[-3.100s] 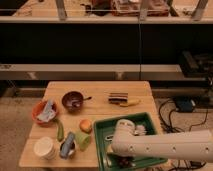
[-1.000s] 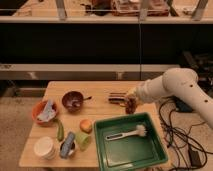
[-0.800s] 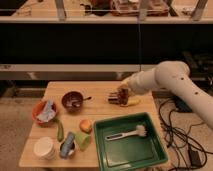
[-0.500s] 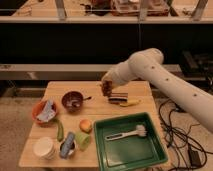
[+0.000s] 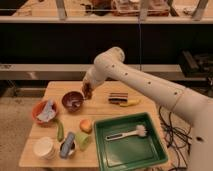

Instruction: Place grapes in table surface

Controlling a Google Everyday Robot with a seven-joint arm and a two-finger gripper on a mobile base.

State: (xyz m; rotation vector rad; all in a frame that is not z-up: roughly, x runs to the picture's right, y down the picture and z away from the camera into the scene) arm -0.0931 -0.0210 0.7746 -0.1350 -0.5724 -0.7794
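My fingers were opening around the grapes (image 5: 87, 91), my gripper (image 5: 88, 93) hanging just above the table surface (image 5: 100, 109), right beside the dark purple bowl (image 5: 72, 100). Bare planks lay open between that bowl and the green tray (image 5: 129, 149).

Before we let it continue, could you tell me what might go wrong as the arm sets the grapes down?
The end effector carries the grapes right beside the dark purple bowl, so a release here might drop them into the bowl instead of onto the table surface. Lowering could also knock the bowl's rim. Round berries may roll toward the orange fruit.
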